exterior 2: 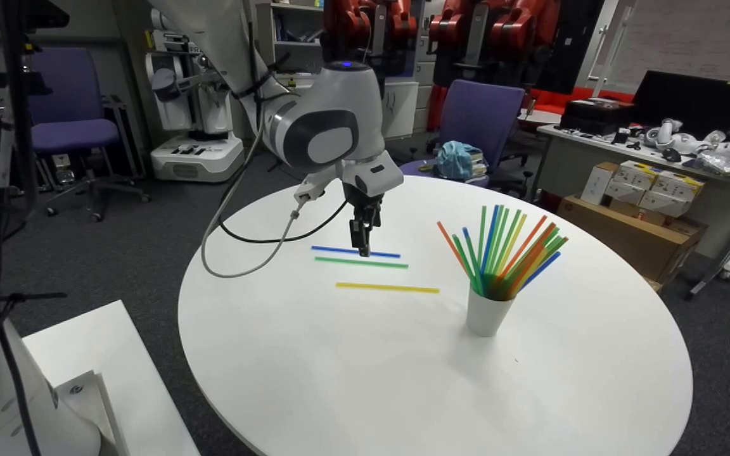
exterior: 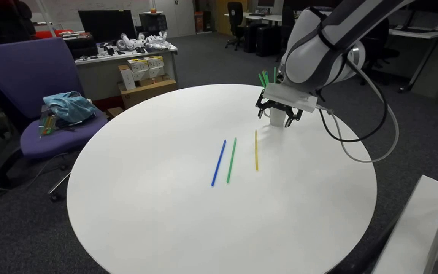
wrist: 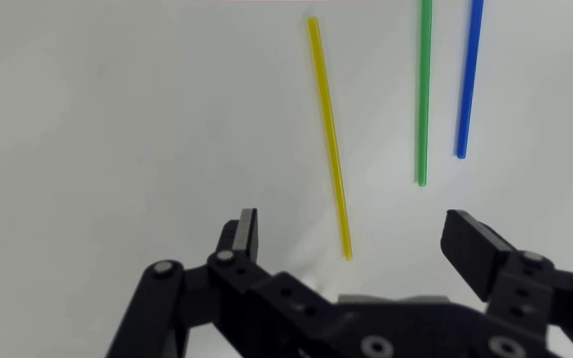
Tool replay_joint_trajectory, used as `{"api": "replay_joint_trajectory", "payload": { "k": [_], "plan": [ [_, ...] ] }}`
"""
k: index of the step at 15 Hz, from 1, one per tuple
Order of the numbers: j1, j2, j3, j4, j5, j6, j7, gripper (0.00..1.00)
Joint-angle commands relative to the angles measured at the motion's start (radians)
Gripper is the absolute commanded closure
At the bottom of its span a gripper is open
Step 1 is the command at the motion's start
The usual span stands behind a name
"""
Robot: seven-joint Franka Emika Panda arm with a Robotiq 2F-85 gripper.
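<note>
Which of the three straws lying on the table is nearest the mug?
The yellow straw: it lies nearer the white mug, apart from the green straw and blue straw, which sit close together.

In an exterior view we've got the near straw (exterior 2: 387, 288) lying on the bench (exterior 2: 352, 367), the middle straw (exterior 2: 377, 263) behind it, the far straw (exterior 2: 334, 249) just beyond that. To their right, we find the cup (exterior 2: 487, 316), a bunch of straws (exterior 2: 503, 272) leaning in it. Behind the bench: a chair (exterior 2: 479, 111), a cloth (exterior 2: 460, 159) on it! In the wrist view, the near straw's lower end shows between the fingers (wrist: 475, 251).
</note>
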Motion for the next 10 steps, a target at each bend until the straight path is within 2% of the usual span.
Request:
{"api": "replay_joint_trajectory", "payload": {
  "k": [1,3,6,10],
  "plan": [
    [-0.004,0.079,0.012,0.063,-0.02,0.041,0.015,0.0],
    [0.013,0.116,-0.005,0.095,-0.041,0.011,0.032,0.0],
    [0.065,0.173,-0.063,0.144,-0.14,-0.022,0.089,0.0],
    [0.105,0.234,-0.091,0.226,-0.213,-0.141,0.131,0.0]
  ]
}}
